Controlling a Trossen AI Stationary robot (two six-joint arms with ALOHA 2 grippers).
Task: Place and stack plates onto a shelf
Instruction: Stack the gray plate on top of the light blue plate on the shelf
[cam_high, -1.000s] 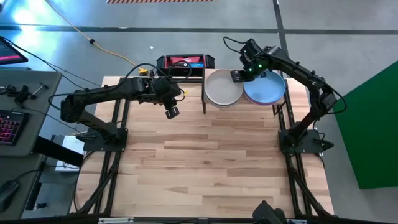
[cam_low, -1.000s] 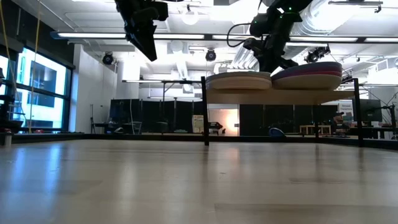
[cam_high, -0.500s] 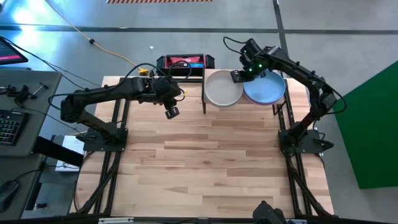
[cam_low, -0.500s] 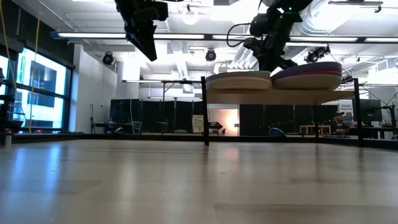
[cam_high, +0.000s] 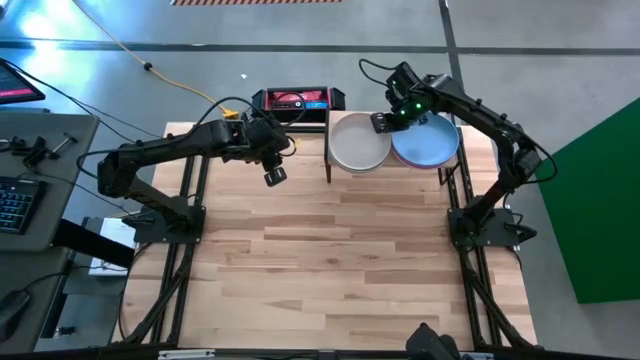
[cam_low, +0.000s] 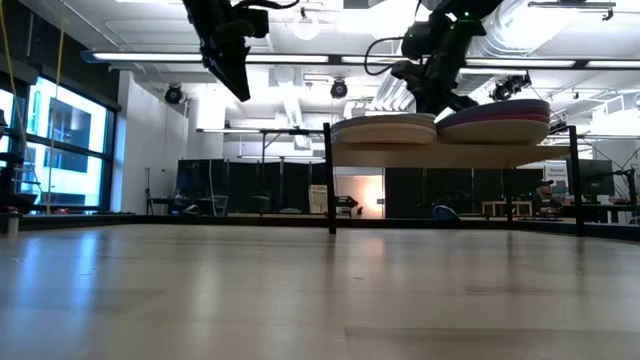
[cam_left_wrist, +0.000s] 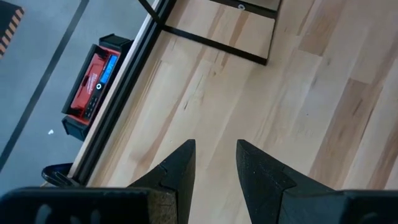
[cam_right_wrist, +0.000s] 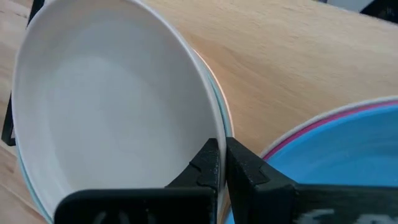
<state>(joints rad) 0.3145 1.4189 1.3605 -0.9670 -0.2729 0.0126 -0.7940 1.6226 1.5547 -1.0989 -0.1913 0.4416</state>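
While the right gripper (cam_right_wrist: 221, 163) pinches the beige plate (cam_right_wrist: 112, 118) rim on the shelf (cam_right_wrist: 292, 68), the left gripper (cam_left_wrist: 214, 163) hangs released, empty.

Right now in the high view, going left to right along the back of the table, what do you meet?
Left gripper → red box → beige plate stack → right gripper → blue plate stack, both stacks on the shelf.
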